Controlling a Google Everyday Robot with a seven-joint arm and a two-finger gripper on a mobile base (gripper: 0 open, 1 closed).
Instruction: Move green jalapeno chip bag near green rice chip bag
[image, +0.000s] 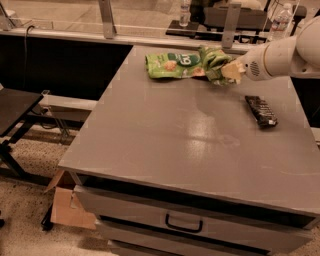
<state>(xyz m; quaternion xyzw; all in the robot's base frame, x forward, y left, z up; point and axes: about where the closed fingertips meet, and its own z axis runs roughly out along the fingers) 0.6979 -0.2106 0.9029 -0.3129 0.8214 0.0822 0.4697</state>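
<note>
While letting go of green jalapeno chip bag (212, 59), tool (230, 71) near green rice chip bag (170, 66), logo lettering illegible.

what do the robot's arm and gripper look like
The arm is a thick, rounded white tube with a small patch of dark dots near its end. The gripper, at the far side of the table against the green jalapeno chip bag, is a stubby cream tip. No cables show.

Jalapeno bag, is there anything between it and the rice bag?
Nothing visible. The gripper is letting go of the jalapeno bag right at the rice bag's end; the dark bar lies apart, nearer the camera.
</note>
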